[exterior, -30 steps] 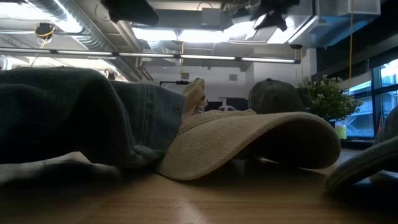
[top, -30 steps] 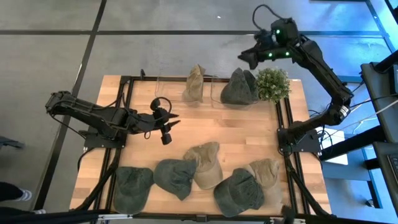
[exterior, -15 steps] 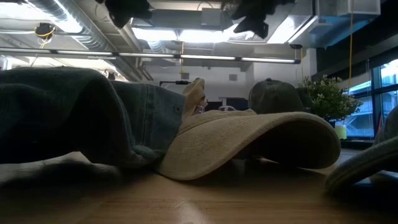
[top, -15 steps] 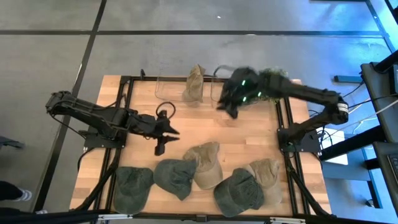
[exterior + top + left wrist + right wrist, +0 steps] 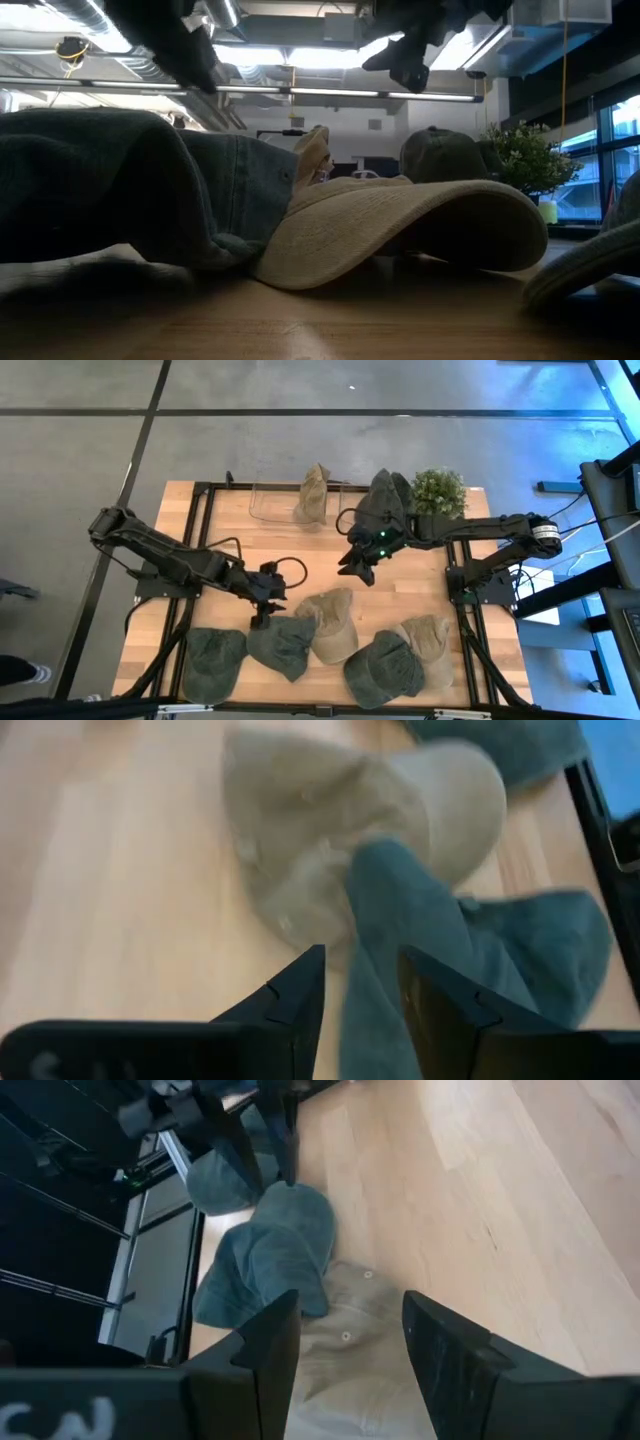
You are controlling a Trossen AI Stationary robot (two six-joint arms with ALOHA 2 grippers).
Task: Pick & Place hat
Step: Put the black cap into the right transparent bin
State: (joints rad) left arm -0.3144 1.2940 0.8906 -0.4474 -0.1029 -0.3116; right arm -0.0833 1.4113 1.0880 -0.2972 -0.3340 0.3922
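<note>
Several hats lie along the table's near edge, among them a grey-blue hat partly overlapping a tan hat. My left gripper hangs open just above the grey-blue hat's far edge, tipped downward, its fingers on either side of that edge. My right gripper is open over the middle of the table, slanting down toward the tan hat, with nothing between its fingers. At the far edge, a tan hat and a dark hat stand upright.
A clear container holds the far tan hat. A potted plant stands at the far right. More hats lie near: a green one, a dark green one and a tan one. Bare wood lies between the rows.
My left gripper has gone down and toward the table's near edge, tipping downward over the grey-blue hat. My right gripper has swung from high beyond the far edge down and inward to the middle of the table. No hat has moved.
</note>
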